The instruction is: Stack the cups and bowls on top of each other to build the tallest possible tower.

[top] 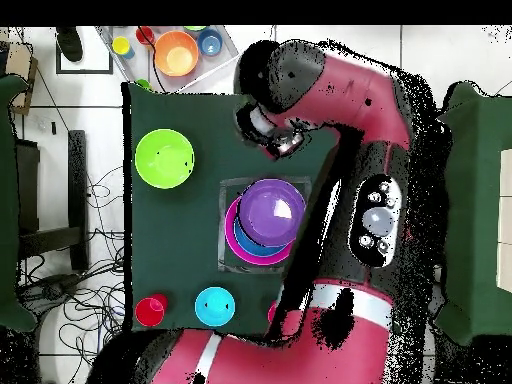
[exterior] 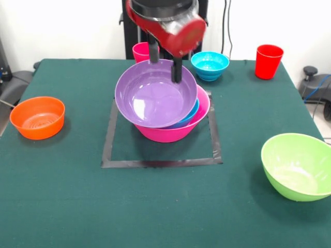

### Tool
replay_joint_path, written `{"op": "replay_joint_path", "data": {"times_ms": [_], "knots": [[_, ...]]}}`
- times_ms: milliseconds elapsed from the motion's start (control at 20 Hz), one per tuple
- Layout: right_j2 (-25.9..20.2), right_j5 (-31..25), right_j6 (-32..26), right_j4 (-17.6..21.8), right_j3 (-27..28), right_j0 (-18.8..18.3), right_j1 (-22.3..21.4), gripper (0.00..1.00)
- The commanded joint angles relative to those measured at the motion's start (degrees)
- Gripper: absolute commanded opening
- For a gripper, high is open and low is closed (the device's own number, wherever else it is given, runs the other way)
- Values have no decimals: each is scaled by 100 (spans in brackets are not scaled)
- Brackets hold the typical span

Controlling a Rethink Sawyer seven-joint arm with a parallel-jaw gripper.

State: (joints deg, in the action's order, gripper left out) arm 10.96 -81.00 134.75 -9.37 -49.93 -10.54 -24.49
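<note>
Tool is open high up, just past the purple bowl's 6 o'clock rim; bowl sits tilted on the tower, offset toward 10 o'clock from the pink base.

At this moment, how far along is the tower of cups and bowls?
Early. The pink bowl sits in the taped square with a blue bowl nested inside. The gripper is open high up, just past the near rim of the purple bowl, which sits tilted on the pile. Still loose: orange bowl, green bowl, small blue bowl, red cup and pink cup.
</note>
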Motion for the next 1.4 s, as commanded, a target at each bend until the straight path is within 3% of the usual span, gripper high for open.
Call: {"op": "replay_joint_path", "data": {"times_ms": [50,150,350,450,700,1050,1400], "knots": [[-809,-2295,-1218,439,2672,-112,587,100],[-842,-2338,-1331,411,2905,-158,718,100],[-825,-1844,-1811,481,2866,-249,832,100],[-821,-1354,-2237,544,2490,-323,741,100],[-856,37,-3377,613,979,-643,243,100],[-850,447,-4648,907,418,-975,52,100],[-839,1123,-5157,1159,-215,-1187,-149,100]]}}
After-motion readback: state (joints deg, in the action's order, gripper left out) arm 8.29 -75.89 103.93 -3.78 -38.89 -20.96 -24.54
